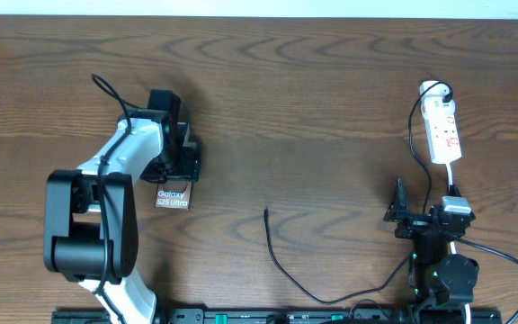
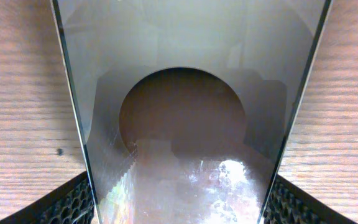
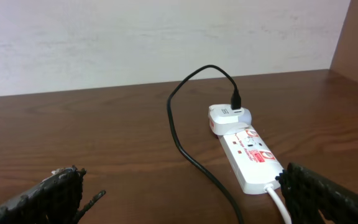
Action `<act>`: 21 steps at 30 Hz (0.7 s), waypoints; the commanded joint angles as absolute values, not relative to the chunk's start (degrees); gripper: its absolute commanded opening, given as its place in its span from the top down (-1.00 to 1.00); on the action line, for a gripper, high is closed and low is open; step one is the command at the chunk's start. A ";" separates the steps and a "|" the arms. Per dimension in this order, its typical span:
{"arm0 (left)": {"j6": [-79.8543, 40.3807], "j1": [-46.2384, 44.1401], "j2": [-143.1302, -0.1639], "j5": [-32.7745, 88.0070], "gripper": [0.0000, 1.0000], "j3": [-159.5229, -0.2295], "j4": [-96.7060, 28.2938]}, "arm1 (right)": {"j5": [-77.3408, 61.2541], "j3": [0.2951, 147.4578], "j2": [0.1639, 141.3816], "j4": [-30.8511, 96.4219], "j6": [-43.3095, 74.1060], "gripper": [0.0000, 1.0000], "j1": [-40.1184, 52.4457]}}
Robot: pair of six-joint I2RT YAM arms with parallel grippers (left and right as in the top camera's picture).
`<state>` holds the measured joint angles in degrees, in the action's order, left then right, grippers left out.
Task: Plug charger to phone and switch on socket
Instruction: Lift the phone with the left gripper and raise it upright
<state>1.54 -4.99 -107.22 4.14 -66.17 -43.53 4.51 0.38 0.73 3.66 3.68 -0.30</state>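
Observation:
The phone [image 1: 173, 198] is held tilted at the left, its "Galaxy S25 Ultra" text showing. My left gripper [image 1: 176, 164] sits over its middle and is shut on it. In the left wrist view the glossy phone [image 2: 179, 93] fills the frame, with a finger of the left gripper [image 2: 179, 214] against each edge. The charger [image 1: 277, 261] has its free tip at the table's middle and runs in a curve to the right. The socket [image 1: 444, 133] lies at the far right with a white plug [image 1: 433, 90]. My right gripper [image 1: 425, 207] is open and empty, just short of the socket [image 3: 248, 157].
In the right wrist view the black charger cable [image 3: 180, 134] loops up into the white plug [image 3: 227, 118], between the right gripper [image 3: 185, 205] fingers. A white cord [image 3: 277, 202] leaves the socket's near end. A white wall backs the table.

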 commanded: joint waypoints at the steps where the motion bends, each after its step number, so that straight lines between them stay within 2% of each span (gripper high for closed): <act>1: 1.87 -4.95 -102.69 4.25 0.85 -68.40 -44.29 | 4.54 0.32 0.49 3.90 3.75 -0.99 -0.27; 8: 1.83 -4.95 -99.55 8.88 0.85 -68.40 -45.23 | 4.54 0.32 0.49 3.90 3.77 -0.99 -0.27; 14: 0.38 -4.95 -97.80 29.19 0.85 -68.49 -45.17 | 4.54 0.32 0.49 3.90 3.77 -0.98 -0.27; 21: -12.32 -4.95 -97.27 46.04 0.85 -68.49 -41.25 | 4.54 0.32 0.49 3.88 3.77 -0.99 -0.27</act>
<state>-3.88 -4.99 -99.20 33.32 -66.59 -42.65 4.49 0.38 0.73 3.66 3.68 -0.30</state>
